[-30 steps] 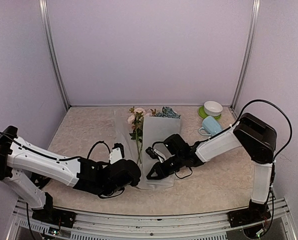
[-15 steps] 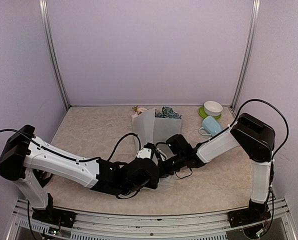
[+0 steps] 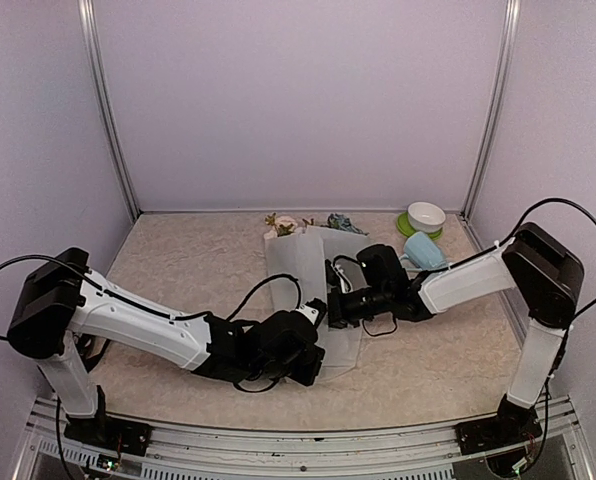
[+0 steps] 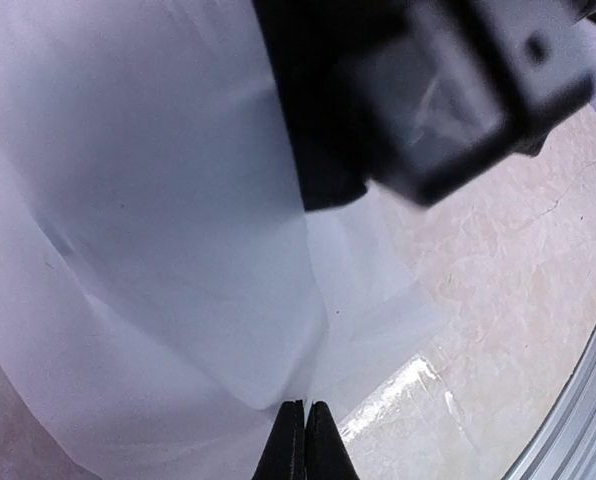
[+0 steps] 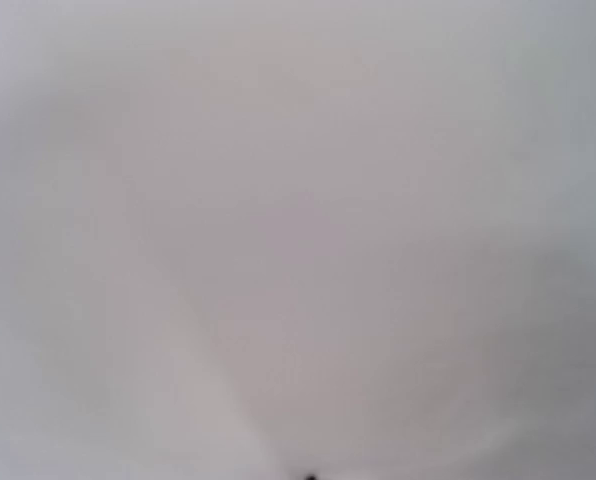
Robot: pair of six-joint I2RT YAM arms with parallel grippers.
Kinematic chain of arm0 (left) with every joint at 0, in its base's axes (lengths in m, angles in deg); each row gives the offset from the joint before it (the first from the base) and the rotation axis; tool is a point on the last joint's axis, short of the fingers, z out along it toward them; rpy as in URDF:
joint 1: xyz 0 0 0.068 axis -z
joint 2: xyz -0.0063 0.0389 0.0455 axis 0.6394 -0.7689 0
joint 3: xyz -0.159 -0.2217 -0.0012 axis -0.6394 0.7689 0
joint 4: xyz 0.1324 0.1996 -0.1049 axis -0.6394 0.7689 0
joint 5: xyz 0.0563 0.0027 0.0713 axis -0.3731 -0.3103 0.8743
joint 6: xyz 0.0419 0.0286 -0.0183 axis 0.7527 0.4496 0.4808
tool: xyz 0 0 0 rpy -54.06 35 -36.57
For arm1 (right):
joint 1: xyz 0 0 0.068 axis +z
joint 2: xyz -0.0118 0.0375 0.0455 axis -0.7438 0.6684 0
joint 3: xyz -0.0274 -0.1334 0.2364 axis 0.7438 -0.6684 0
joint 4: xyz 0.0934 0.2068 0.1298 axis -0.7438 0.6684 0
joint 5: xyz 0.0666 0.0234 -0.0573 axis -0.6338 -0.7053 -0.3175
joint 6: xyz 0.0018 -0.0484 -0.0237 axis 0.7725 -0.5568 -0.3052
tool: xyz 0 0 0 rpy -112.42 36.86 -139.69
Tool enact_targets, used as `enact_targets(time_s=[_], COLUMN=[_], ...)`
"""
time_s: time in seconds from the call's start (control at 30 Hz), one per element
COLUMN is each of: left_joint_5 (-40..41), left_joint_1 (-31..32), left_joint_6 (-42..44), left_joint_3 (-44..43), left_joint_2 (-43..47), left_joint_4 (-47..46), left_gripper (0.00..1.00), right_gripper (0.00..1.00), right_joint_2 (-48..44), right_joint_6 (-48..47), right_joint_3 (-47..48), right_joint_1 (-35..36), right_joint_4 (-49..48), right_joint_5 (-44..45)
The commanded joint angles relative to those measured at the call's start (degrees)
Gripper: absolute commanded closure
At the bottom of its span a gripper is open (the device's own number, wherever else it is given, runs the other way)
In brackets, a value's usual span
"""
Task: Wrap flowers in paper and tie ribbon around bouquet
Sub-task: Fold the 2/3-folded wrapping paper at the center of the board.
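The frosted white paper (image 3: 300, 262) lies folded over the flowers (image 3: 282, 226), whose pink and blue heads poke out at its far end. My left gripper (image 3: 321, 322) reaches across from the left and is shut on a thin fold of the paper (image 4: 228, 250), which rises from its tips (image 4: 305, 408). My right gripper (image 3: 336, 300) sits just beyond it, shut but empty under the raised paper. That sheet (image 5: 298, 230) fills its wrist view, and only the tip (image 5: 308, 477) shows. The ribbon is out of view.
A pale blue mug (image 3: 421, 252) lies on its side right of the paper. Behind it a white bowl (image 3: 426, 214) sits on a green plate (image 3: 407, 228). The right gripper's black body (image 4: 428, 90) looms close ahead in the left wrist view. The metal front rail (image 3: 298, 432) borders the table.
My left arm has swept right, carrying the paper's left side over the stems. My right gripper has drawn back and to the right. The stems are now covered.
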Motion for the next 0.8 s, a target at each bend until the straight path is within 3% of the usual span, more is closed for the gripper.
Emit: enact_targets(time_s=[0.0,0.13,0.37,0.6,0.77], left_joint_5=[-7.3,-8.8,-10.1,-10.6,-11.1], left_joint_1=[-1.4,-2.0,-2.3,-2.4,-2.5], left_joint_6=[2.9,3.7,5.9,6.7,7.4], left_joint_3=[1.1,0.9,-1.2,-2.1,-2.3], left_joint_2=[-2.0,-2.9,-3.9,-4.4,-5.0], left_joint_4=[-1.3,-1.5,-0.9,0.8,1.1], left_gripper=[1.00,1.00,1.00,1.00,1.00], right_gripper=[1.00,1.00,1.00,1.00,1.00], right_joint_2=[-5.3,-6.5,7.4,13.9,18.5], right_joint_6=[2.3,-0.8,-13.0,-11.9,-12.3], right_joint_3=[-2.7,-2.7,13.0,19.2,25.3], right_joint_1=[-2.6,-7.0,-9.7,-9.4,-9.6], right_joint_4=[1.0,4.2,9.1,3.2,7.0], right_joint_5=[3.7,2.5,-7.1,-13.8,-11.5])
